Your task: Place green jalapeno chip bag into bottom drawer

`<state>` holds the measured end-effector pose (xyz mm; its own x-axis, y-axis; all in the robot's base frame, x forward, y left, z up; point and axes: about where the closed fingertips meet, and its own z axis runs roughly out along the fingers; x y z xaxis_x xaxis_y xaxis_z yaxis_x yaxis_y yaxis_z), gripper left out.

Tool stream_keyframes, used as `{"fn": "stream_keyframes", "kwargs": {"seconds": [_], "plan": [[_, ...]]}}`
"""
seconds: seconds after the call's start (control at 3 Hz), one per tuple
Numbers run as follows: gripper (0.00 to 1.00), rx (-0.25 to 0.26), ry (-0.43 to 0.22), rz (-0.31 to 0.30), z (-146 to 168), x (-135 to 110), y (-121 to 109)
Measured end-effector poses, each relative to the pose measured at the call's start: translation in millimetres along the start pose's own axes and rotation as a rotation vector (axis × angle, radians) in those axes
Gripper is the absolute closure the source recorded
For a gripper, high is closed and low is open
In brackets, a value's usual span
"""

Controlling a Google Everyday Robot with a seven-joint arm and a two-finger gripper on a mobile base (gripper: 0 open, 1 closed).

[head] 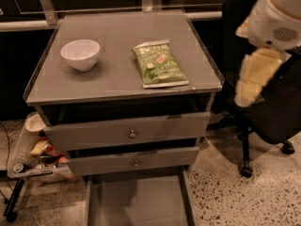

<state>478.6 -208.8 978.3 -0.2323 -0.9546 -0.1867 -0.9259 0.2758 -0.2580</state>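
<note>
Arm [276, 14]: we see a rounded white shell, small dotted grille.
Gripper [253, 81]: pale yellow, upper right.
</note>
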Motion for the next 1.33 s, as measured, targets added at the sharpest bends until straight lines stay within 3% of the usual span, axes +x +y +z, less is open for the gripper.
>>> {"fn": "stream_keyframes", "kwargs": {"seconds": [0.67, 1.0, 1.33], "plan": [[0.00, -0.059, -0.048, 0.147, 60, -35, -98], [0.00, -0.058, -0.048, 0.147, 60, -35, -98], [0.00, -0.087, -0.106, 0.206, 83, -58, -112]]}}
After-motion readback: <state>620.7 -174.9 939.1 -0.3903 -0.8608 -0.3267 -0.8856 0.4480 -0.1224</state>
